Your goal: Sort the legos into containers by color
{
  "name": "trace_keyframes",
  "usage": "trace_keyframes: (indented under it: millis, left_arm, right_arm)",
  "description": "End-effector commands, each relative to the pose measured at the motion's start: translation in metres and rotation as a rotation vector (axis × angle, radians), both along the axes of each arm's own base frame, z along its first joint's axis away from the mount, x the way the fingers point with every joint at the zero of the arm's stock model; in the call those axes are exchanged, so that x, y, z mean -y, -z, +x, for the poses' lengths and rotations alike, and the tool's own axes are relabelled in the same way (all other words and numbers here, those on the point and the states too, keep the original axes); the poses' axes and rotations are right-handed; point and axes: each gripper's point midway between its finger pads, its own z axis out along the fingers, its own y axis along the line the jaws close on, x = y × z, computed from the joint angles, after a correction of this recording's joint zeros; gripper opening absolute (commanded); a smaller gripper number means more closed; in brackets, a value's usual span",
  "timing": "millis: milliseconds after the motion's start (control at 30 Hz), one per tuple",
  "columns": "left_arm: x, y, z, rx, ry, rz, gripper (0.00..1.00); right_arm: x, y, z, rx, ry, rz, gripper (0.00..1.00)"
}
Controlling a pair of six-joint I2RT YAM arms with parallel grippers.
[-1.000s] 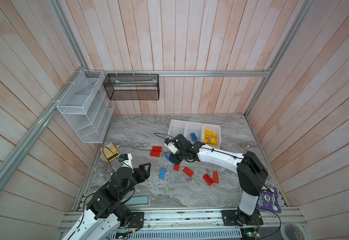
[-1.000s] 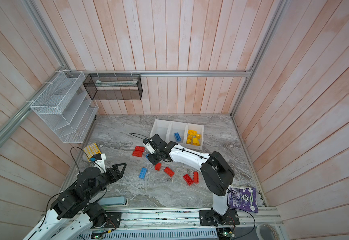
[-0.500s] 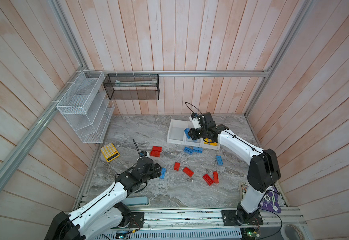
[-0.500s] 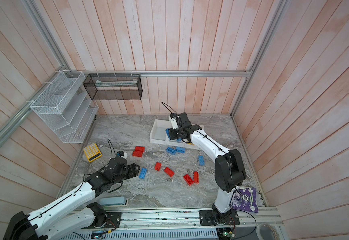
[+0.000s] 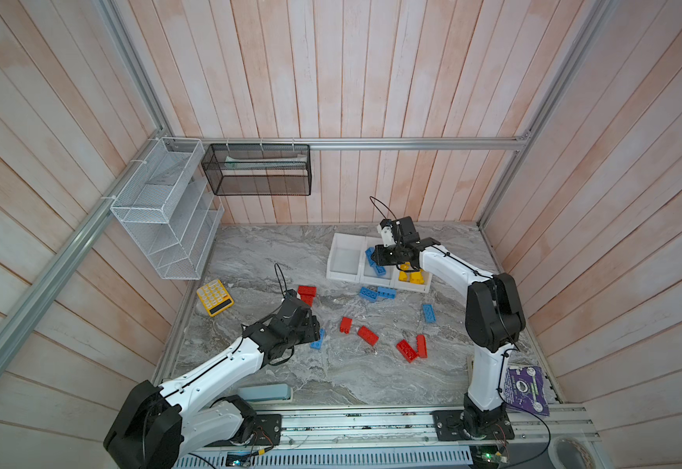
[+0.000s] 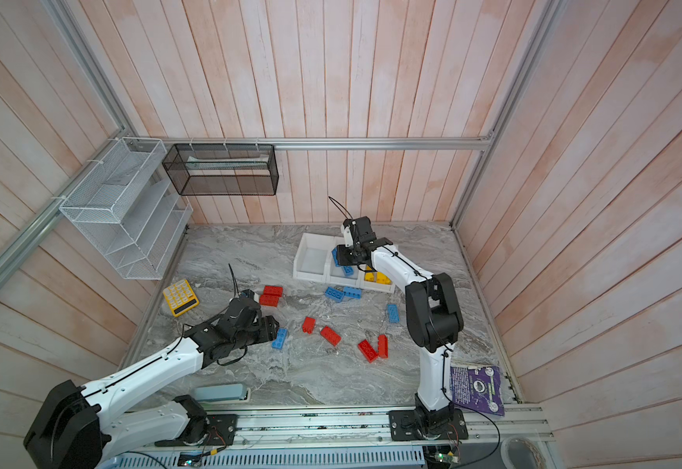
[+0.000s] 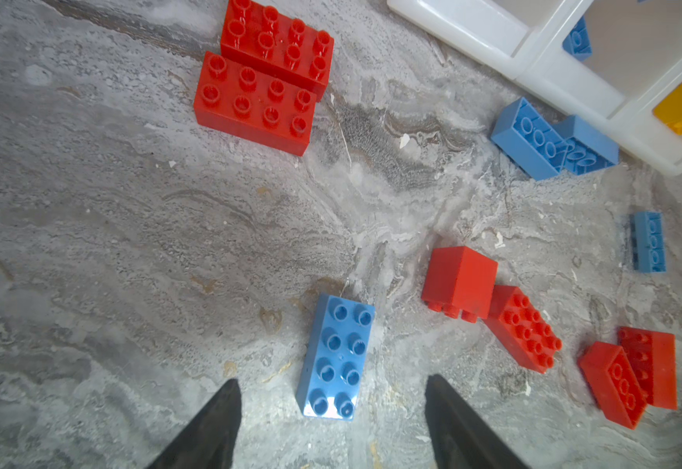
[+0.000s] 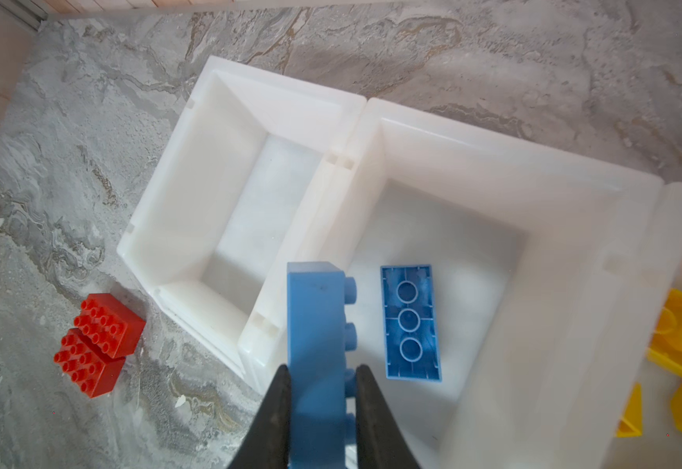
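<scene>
The right pincer [image 8: 322,371] is pinching the held blue brick [image 8: 315,308] on edge, studs sideways, over the middle bin [image 8: 493,170], right of centre in both top views. The brick overhangs the wall shared with the empty bin [image 8: 274,81]. It would be best to shift it further in, beside the lying blue brick [image 8: 410,320], then lower and release. The left pincer [image 7: 333,379] is spread around the loose blue brick [image 7: 337,353] on the tabletop [image 7: 128,223]. It should descend squarely before closing.
</scene>
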Motion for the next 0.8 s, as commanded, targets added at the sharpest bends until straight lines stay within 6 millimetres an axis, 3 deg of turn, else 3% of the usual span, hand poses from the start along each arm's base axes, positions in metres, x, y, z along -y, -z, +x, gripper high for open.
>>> trace_keyframes:
  millis: [0, 100, 167, 367, 533, 567, 767]
  left_arm:
    - [0.003, -0.003, 0.001, -0.015, 0.024, 0.017, 0.72]
    - [0.008, 0.001, -0.003, -0.046, 0.051, 0.029, 0.70]
    - [0.013, 0.003, -0.006, -0.066, 0.079, 0.044, 0.69]
    - [0.023, 0.014, -0.013, -0.112, 0.129, 0.131, 0.71]
    - [0.019, 0.034, -0.016, -0.168, 0.136, 0.206, 0.70]
    - [0.017, 0.037, -0.016, -0.183, 0.134, 0.229, 0.69]
    - [0.015, 0.053, -0.021, -0.242, 0.156, 0.280, 0.68]
  right_arm:
    - [0.011, -0.019, 0.005, 0.036, 0.047, 0.040, 0.32]
    - [0.014, -0.032, 0.002, 0.070, 0.060, 0.058, 0.45]
    - [0.016, -0.041, -0.001, 0.087, 0.063, 0.068, 0.48]
    - [0.021, -0.069, -0.016, 0.143, 0.072, 0.114, 0.49]
    - [0.028, -0.090, -0.043, 0.204, 0.074, 0.175, 0.49]
    - [0.032, -0.081, -0.050, 0.191, 0.080, 0.169, 0.49]
    - [0.045, -0.073, -0.079, 0.203, 0.101, 0.187, 0.49]
